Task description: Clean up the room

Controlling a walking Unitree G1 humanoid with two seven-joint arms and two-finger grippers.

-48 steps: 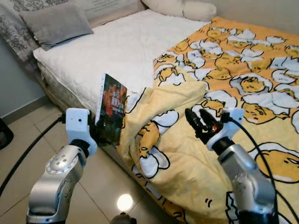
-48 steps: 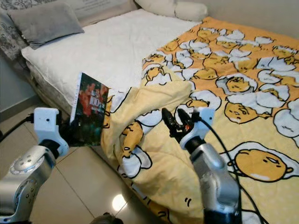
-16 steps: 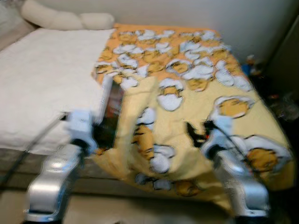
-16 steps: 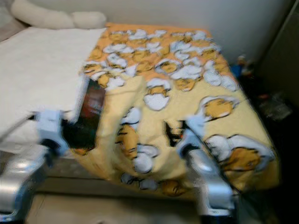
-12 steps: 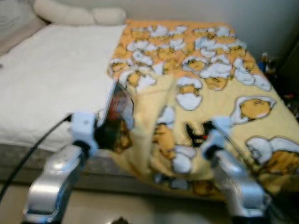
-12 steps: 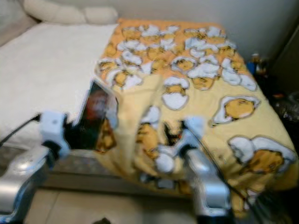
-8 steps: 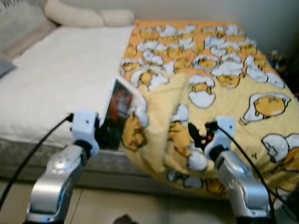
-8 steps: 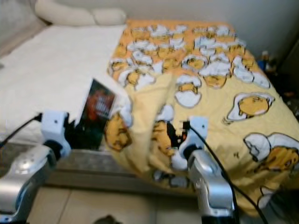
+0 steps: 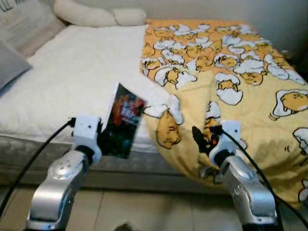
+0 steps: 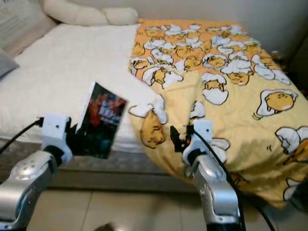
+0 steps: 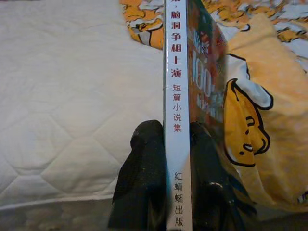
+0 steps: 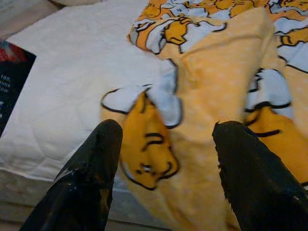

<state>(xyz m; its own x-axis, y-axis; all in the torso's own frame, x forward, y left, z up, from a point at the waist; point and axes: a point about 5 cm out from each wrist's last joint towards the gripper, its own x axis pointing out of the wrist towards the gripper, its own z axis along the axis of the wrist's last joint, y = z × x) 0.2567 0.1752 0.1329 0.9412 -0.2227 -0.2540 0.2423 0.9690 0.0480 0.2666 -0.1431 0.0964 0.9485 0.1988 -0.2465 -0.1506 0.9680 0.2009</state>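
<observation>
We read the step in hand as carrying a book away from the bed; the next move, in our judgement, calls for finding a proper resting place for it, none of which we can identify here.

The bed point(image 9: 72, 82) spans the scene: a white quilted mattress with a soft, stitched diamond texture. From 12 to 4 o'clock lies the blanket point(image 9: 240, 72), yellow-orange fleece-like fabric printed with egg characters, its near corner folded back in a rumpled flap. Cream pillows point(image 9: 96, 14) sit at 11 o'clock, rounded and plump.

The book point(image 9: 124, 120) is a thin, glossy paperback with a dark cover and white spine, held upright at 8 o'clock over the mattress edge. The left gripper point(image 11: 175, 159) is clamped on its spine end, one finger on each cover.

The right gripper point(image 12: 166, 144), at 5 o'clock over the blanket's hanging edge, has its fingers spread wide and carries nothing.
</observation>
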